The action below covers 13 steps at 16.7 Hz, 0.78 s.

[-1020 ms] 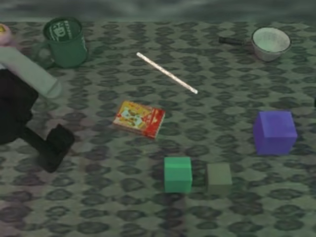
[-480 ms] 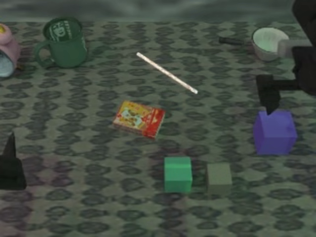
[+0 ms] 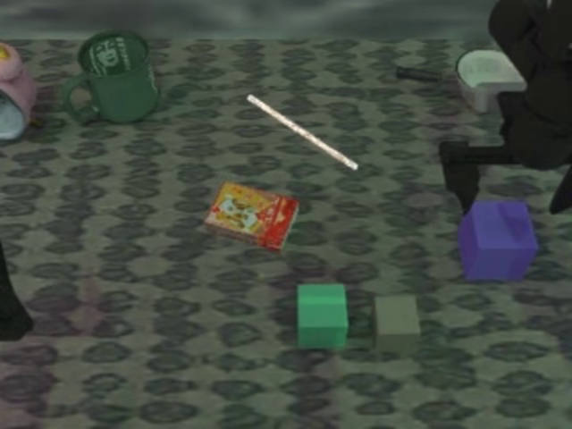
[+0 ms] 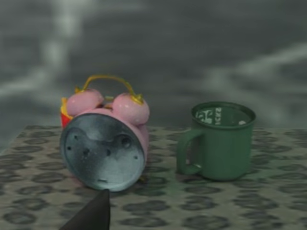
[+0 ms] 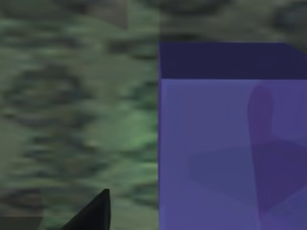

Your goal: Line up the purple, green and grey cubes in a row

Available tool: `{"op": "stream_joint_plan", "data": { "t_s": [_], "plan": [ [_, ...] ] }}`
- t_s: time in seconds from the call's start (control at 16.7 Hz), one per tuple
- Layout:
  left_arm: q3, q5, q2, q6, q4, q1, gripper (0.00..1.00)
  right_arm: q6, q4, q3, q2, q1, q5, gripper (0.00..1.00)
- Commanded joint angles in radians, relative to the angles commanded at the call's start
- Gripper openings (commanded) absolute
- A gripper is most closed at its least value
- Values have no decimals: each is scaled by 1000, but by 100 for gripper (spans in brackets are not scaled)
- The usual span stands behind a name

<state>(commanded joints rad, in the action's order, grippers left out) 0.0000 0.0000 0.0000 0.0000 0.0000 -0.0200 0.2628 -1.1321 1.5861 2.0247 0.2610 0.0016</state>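
Observation:
The purple cube [image 3: 498, 239] sits at the right of the table and fills much of the right wrist view as the purple cube [image 5: 230, 143]. My right gripper [image 3: 512, 195] hovers open at the cube's far edge, one finger off its left corner and one off its right. One dark fingertip [image 5: 98, 211] shows beside the cube without touching it. The green cube [image 3: 322, 315] and the smaller grey cube [image 3: 397, 323] stand side by side near the front, a small gap between them. My left gripper [image 3: 7, 308] is parked at the left edge, open and holding nothing.
A red-and-yellow flat box [image 3: 251, 215] lies mid-table, with a white stick [image 3: 302, 132] behind it. A dark green mug [image 3: 116, 76] and a pink alarm clock [image 3: 11, 89] stand at the back left. A small pan [image 3: 487, 76] sits at the back right under my right arm.
My left arm has pulled back to the left edge. My right arm has come in from the back right and reached the purple cube's far side. No cube has moved.

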Motion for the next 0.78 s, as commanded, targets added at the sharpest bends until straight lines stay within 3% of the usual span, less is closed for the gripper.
{"op": "stream_joint_plan", "data": {
  "t_s": [0.3,0.78],
  "plan": [
    [0,0,0,0,0,0,100,-2,17,-12,7,-3,0,100],
    [0,0,0,0,0,0,100,3,302,-185,115,1,1,100]
  ]
}}
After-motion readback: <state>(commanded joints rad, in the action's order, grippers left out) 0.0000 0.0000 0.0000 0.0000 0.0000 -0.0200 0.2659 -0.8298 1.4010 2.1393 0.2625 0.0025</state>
